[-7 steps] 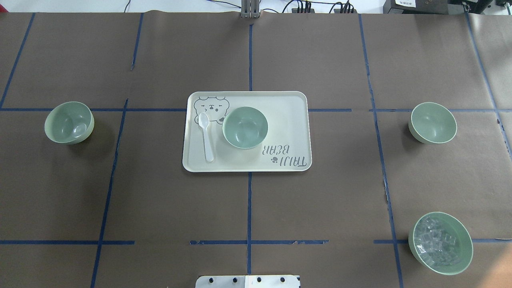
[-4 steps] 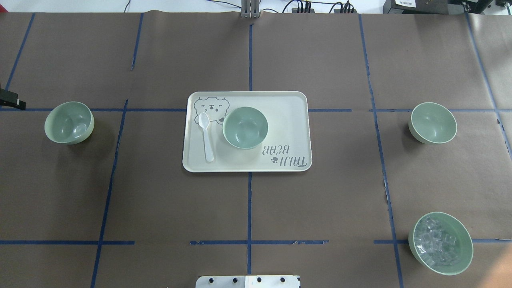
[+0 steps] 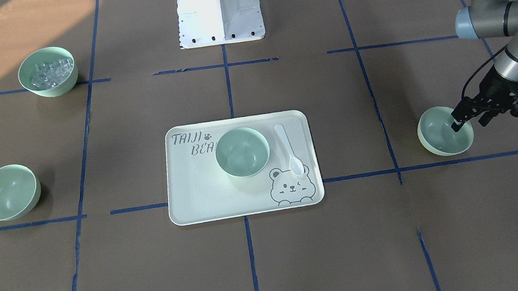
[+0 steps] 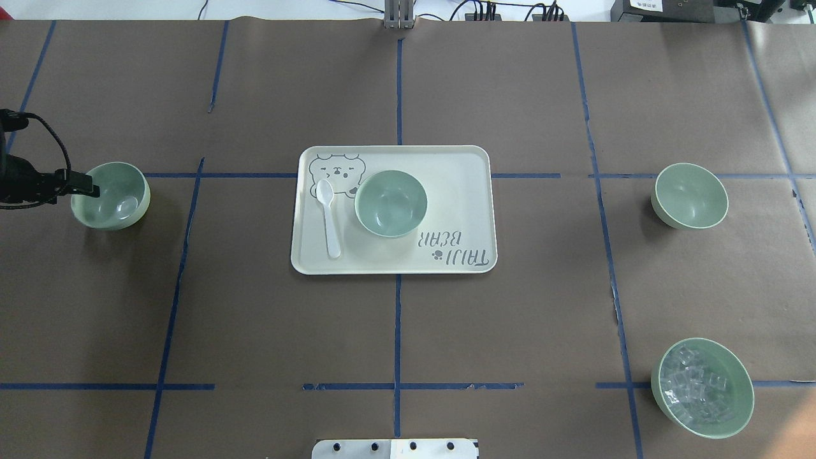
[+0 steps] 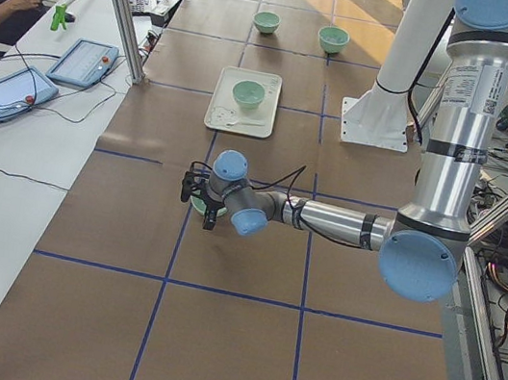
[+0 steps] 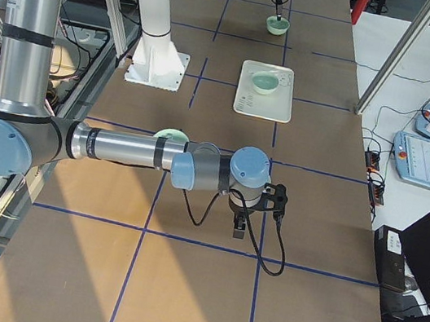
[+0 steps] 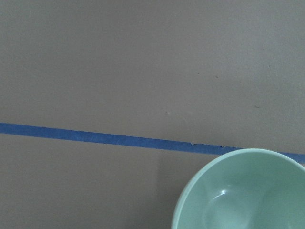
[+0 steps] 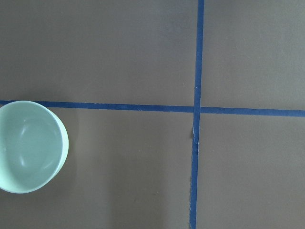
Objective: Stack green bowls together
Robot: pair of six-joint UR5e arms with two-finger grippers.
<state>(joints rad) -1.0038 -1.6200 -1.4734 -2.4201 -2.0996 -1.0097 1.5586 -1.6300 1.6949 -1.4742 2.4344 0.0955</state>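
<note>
Three pale green bowls are apart. The left bowl point(image 4: 115, 197) sits on the paper, the middle bowl point(image 4: 390, 203) on the bear-print tray point(image 4: 459, 185), the right bowl point(image 4: 690, 195) on the paper. My left gripper point(image 4: 81, 185) is open at the left bowl's outer rim; in the front view the gripper point(image 3: 469, 122) has one finger over the bowl point(image 3: 441, 137) and one outside it. The left wrist view shows that bowl's rim point(image 7: 238, 191). My right gripper point(image 6: 238, 229) shows only in the right side view, so I cannot tell its state. A green bowl point(image 8: 28, 145) lies in the right wrist view.
A like green bowl with clear ice-like cubes point(image 4: 701, 387) stands at the near right. A white spoon point(image 4: 329, 220) lies on the tray beside the middle bowl. The robot's base plate point(image 4: 395, 448) is at the near edge. Blue tape lines cross the brown paper.
My left gripper has come in from the overhead view's left edge and moved right to the left bowl's rim. The bowls have not moved.
</note>
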